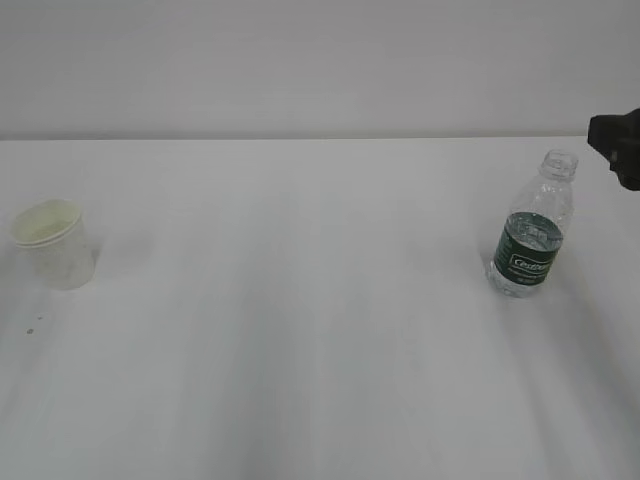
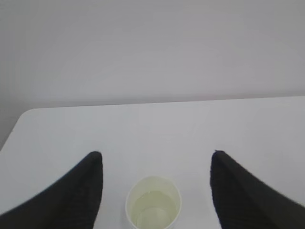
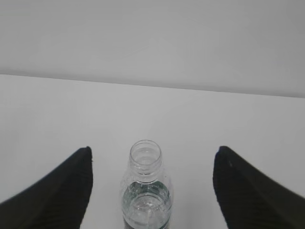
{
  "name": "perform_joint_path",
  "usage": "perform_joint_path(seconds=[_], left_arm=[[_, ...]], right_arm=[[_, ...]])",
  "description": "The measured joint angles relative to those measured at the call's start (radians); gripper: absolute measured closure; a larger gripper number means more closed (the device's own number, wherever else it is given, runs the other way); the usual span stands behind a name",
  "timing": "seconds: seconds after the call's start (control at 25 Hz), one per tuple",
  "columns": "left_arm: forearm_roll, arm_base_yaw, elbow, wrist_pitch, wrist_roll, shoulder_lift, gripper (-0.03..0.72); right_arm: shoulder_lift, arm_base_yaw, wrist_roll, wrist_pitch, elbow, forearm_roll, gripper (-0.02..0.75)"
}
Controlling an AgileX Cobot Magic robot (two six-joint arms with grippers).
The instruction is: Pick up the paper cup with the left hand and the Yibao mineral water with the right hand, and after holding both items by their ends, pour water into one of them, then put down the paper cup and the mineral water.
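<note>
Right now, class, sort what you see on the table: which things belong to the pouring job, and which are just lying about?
Belongs to the job:
- cup
- bottle
- left tool, open
- right tool, open

Lying about:
- nothing but a small dark speck on the table

Left hand (image 2: 155, 162) spread wide, black fingers (image 2: 81, 191) apart at either side of its wrist view, nothing touching either pad. Right hand (image 3: 152, 157) likewise spread wide, fingers (image 3: 238, 191) clear on both sides, gripping nothing. Only a black part of the right arm (image 1: 618, 142) showing at the exterior view's right edge.
</note>
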Motion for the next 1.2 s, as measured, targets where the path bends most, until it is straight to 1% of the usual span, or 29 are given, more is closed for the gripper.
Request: perform_joint_path(seconds=[0.36,0.92,1.2], left_arm=[[0.0,0.0,0.0,0.062,0.0,-0.092,0.195],[0.0,0.0,0.0,0.144,0.0,-0.149,0.207],[0.0,0.0,0.0,0.158,0.0,-0.196,0.211]], right_arm=[[-0.071,0.0,0.0,0.05,0.0,0.0,0.146],[-0.186,0.0,0.0,0.17,0.0,-0.017,0.146],[-0.196,0.0,0.0,0.228,0.0,-0.024,0.146]])
